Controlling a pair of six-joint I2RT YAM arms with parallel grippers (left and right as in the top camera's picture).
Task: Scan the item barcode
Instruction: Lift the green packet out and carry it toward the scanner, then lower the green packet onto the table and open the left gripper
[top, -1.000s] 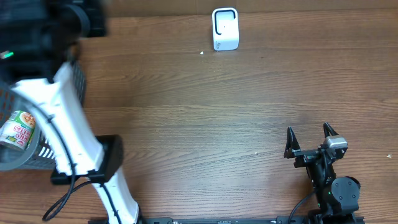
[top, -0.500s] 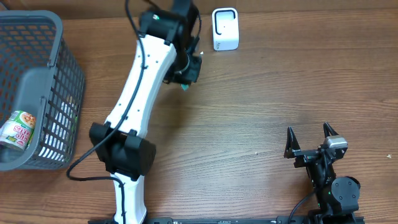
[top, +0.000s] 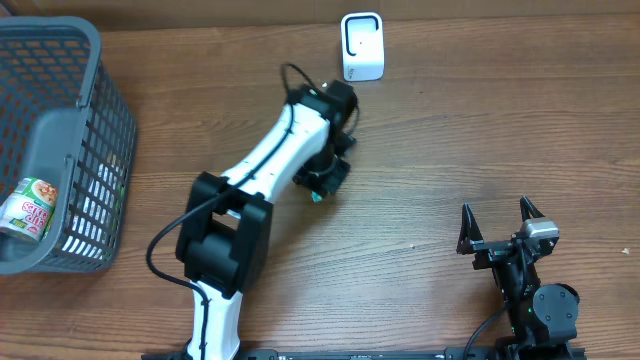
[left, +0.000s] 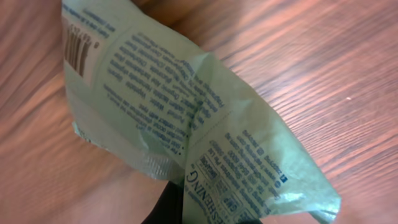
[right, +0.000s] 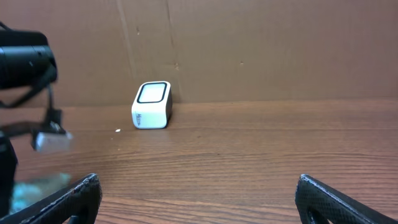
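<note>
Left hand (top: 325, 180) is gripping the green packet (left: 186, 124).
Its barcode (left: 76, 46) needs turning toward the white scanner (top: 362, 46); right hand (top: 497, 226) is sitting open.

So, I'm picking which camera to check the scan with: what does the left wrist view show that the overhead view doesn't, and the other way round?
Only the left wrist view: the printed text on the green packet and its barcode, up close. Only the overhead view: the white scanner at the far side of the table, the grey basket with a cup in it, and the open right end effector. Both: the wooden table and the packet, though overhead it is just a green sliver under the left arm.
</note>
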